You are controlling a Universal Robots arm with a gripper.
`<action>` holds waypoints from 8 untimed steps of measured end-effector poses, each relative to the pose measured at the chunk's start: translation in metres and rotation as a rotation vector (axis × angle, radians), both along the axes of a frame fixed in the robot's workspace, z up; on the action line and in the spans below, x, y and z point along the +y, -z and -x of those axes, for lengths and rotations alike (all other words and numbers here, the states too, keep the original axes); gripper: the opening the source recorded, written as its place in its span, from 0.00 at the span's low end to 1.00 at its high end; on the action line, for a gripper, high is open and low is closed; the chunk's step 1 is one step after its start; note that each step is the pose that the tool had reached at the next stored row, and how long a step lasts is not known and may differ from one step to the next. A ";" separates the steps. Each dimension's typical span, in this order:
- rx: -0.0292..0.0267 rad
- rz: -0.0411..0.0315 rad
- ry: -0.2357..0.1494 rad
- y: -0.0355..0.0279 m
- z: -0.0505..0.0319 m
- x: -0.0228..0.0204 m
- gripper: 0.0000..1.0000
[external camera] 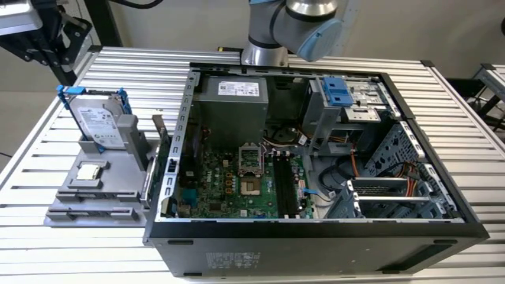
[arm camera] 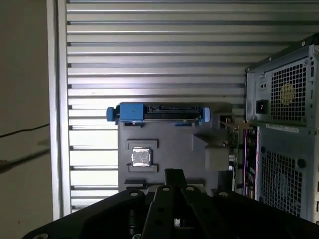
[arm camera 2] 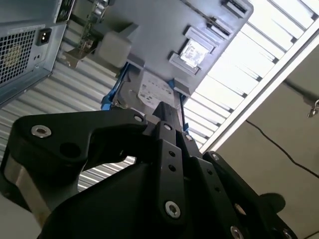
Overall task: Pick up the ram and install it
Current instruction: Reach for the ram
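Gripper (arm camera: 173,174) hangs over the gray parts holder (external camera: 94,204), carrying nothing. Its fingers are pressed together. Ram (external camera: 159,135) sits racked at the holder's end farthest from the hard drive, I judge to leave its upper edge graspable. It shows edge-on, its long axis seemingly level. Motherboard slots (external camera: 285,186) look unfilled.

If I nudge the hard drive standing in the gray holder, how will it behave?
Probably stiff and heavy for its size: the hard drive looks like a metal-cased block. It stands on edge, tilted back in the gray holder, so a push might rock it, though the slot likely steadies it. Its smooth labelled face may be slippery.
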State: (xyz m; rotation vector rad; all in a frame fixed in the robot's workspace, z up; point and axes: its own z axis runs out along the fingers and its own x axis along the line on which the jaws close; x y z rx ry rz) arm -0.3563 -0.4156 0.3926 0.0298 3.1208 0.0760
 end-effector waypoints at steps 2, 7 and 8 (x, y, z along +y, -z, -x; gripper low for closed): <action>0.0000 0.0001 0.000 0.0000 0.0002 -0.0049 0.00; 0.0000 0.0000 0.000 0.0001 0.0003 -0.0186 0.00; 0.0000 0.0001 0.000 0.0002 0.0003 -0.0214 0.00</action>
